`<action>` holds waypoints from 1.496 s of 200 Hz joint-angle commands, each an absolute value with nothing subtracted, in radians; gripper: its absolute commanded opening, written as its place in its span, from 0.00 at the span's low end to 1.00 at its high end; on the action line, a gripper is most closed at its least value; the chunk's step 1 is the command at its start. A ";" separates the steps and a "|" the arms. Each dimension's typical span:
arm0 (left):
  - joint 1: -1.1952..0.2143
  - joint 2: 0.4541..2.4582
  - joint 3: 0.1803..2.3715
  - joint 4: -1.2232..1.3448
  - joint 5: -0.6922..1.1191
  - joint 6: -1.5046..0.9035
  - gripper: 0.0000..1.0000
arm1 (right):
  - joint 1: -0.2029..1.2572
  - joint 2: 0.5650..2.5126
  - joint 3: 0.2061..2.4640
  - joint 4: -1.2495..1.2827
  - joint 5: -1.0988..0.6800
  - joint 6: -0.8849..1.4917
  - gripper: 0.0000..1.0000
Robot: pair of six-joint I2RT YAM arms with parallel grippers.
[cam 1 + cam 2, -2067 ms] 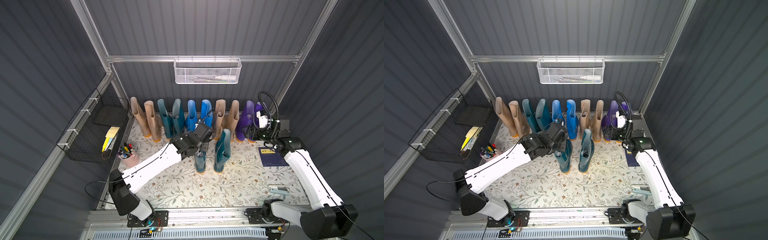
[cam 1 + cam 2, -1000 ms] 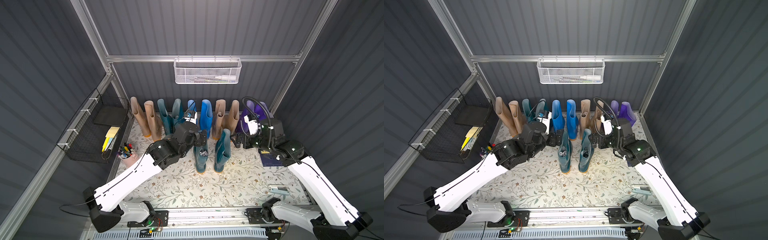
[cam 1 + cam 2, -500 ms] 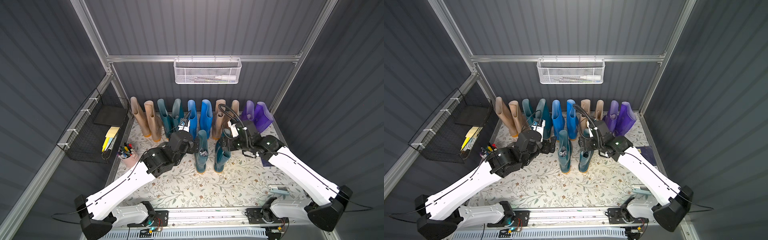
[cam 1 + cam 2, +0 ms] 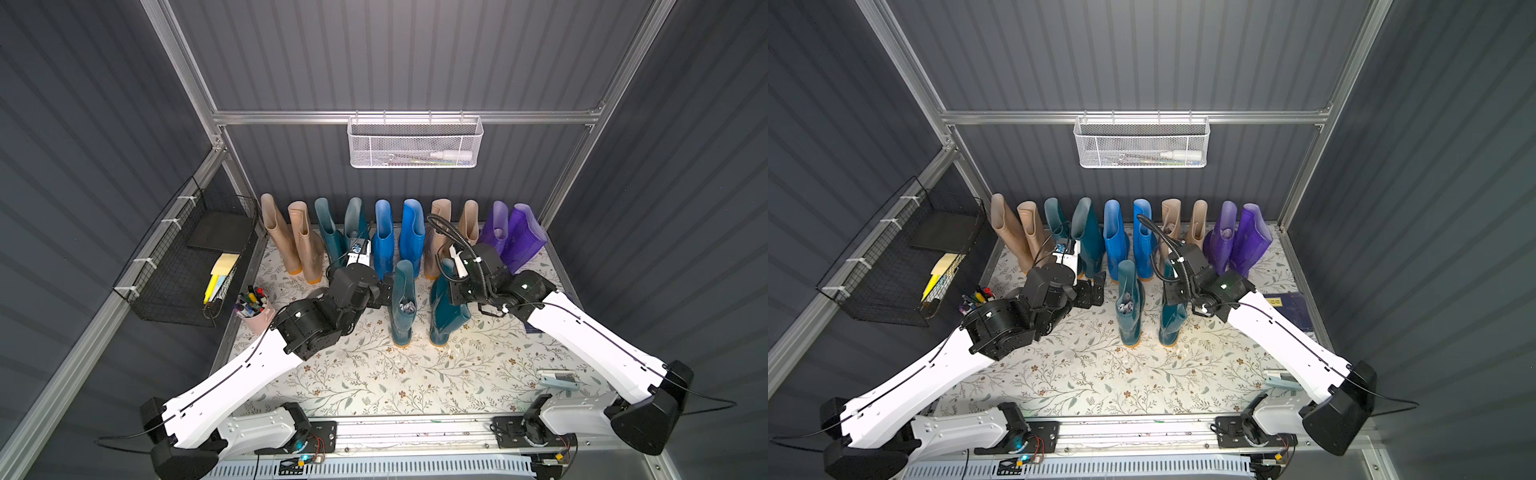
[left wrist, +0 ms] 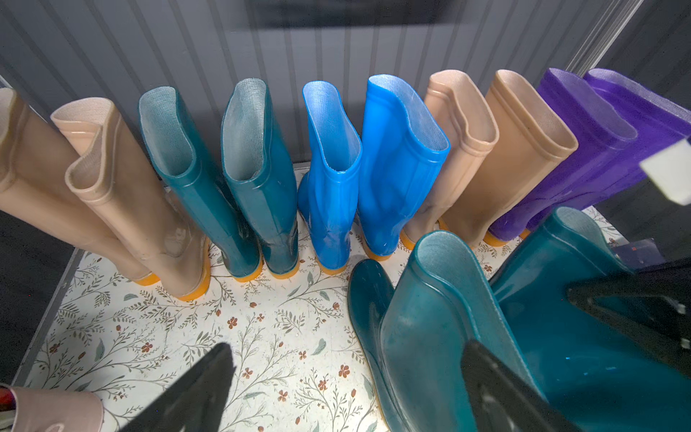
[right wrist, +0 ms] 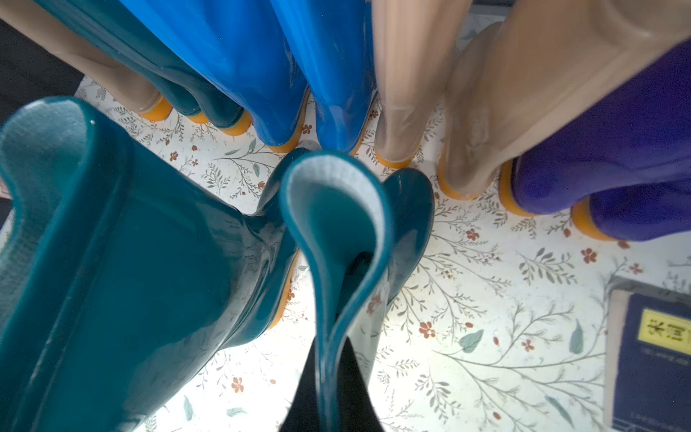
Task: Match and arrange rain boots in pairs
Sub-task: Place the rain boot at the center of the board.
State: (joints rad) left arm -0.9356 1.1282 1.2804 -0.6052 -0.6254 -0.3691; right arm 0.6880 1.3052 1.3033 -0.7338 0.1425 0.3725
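Right fingers [image 6: 301, 402] pinching teal boot [image 6: 332, 224] cuff, left fingers [image 5: 194, 392] apart

A cream floral-patterned floor mat [image 4: 374, 374] is carrying boots and a few oddments.
Ten tall glossy rubber boots with orange soles are standing in a row along its back edge: a beige pair [image 4: 299, 243], a dark teal pair [image 4: 328, 230], a bright blue pair [image 4: 382, 243], a second beige pair [image 4: 468, 224] and a purple pair [image 4: 519, 237]. Just in front, a stuffed dark teal boot [image 4: 401, 328] and a pinched-top dark teal boot [image 4: 446, 309] are standing side by side. A pink cup of markers [image 4: 255, 322] is sitting at the left edge, a dark blue booklet [image 4: 1287, 309] at the right edge, and a pale plastic item [image 4: 557, 379] near the front right.
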 commanded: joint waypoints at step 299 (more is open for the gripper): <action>-0.937 1.114 1.248 -0.623 -0.637 -0.397 0.99 | 0.701 1.385 1.412 -0.610 0.006 0.339 0.09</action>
State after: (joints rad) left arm -0.9356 1.1301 1.2587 -0.6128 -0.6262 -0.3954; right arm 0.6971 1.3991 1.3766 -0.6991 0.0147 0.3325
